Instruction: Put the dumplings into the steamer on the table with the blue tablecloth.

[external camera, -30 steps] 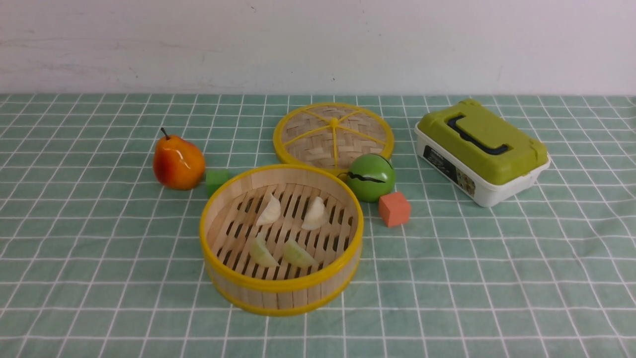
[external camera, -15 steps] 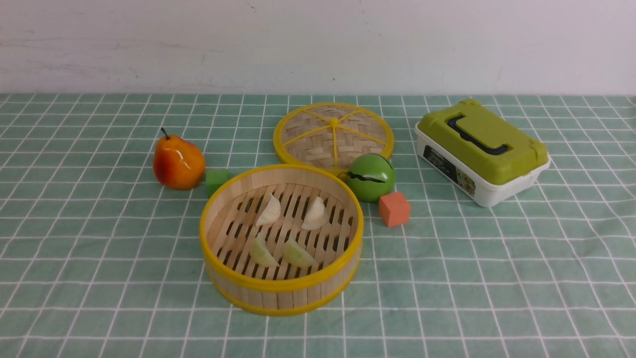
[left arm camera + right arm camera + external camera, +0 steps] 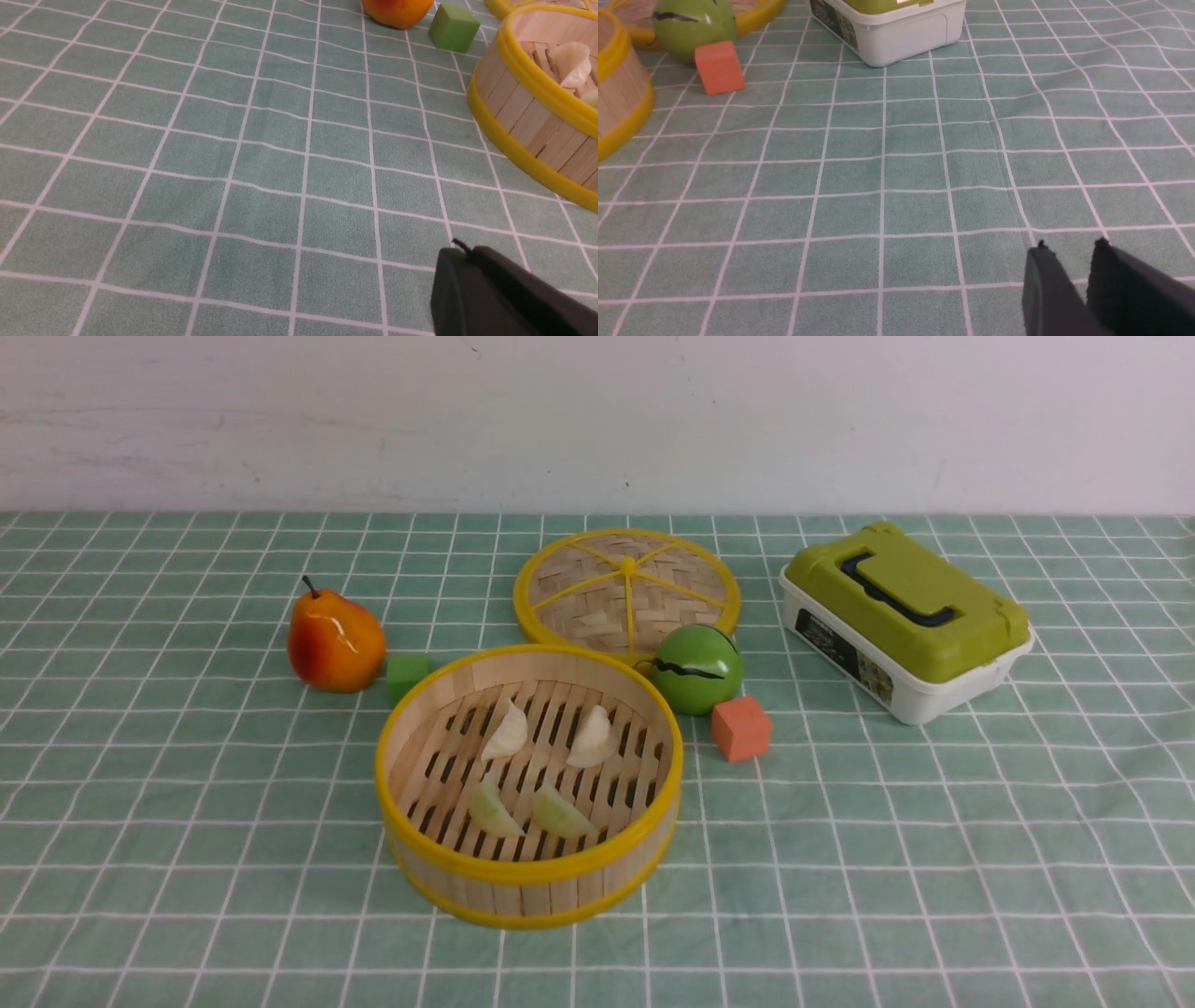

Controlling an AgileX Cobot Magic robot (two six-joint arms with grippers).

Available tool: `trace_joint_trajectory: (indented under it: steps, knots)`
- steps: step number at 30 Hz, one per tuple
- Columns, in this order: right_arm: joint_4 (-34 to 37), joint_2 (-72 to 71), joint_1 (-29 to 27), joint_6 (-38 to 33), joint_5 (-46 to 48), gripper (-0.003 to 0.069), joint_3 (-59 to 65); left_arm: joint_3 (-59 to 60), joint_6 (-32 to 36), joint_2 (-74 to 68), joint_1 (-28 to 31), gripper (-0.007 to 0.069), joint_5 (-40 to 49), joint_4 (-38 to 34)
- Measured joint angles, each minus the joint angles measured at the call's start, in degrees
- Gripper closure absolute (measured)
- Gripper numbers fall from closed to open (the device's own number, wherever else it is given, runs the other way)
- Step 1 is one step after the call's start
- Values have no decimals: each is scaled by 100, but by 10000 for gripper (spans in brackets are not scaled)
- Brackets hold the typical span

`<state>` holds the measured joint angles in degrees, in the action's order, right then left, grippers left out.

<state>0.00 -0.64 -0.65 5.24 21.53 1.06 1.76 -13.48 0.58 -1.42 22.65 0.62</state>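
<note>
The steamer stands mid-table on the blue tablecloth. All the dumplings lie on its slatted floor: two cream-white ones at the back, two yellow-green ones in front. Neither gripper shows in the front view. In the left wrist view my left gripper is shut and empty over bare cloth, apart from the steamer. In the right wrist view my right gripper has a narrow gap between its fingers and is empty, far from the steamer.
A pear and a green cube sit left of the steamer. The flat woven disc lies behind it. A green ball and an orange cube sit at its right. A green-lidded white box stands far right.
</note>
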Motion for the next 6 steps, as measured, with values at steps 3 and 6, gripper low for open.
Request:
trace_joint_trajectory:
  steps: [3,6]
  knots:
    - [0,0,0,0,0,503,0,0,0,0,0,630,0,0]
    - [0,0,0,0,0,498,0,0,0,0,0,627,0,0]
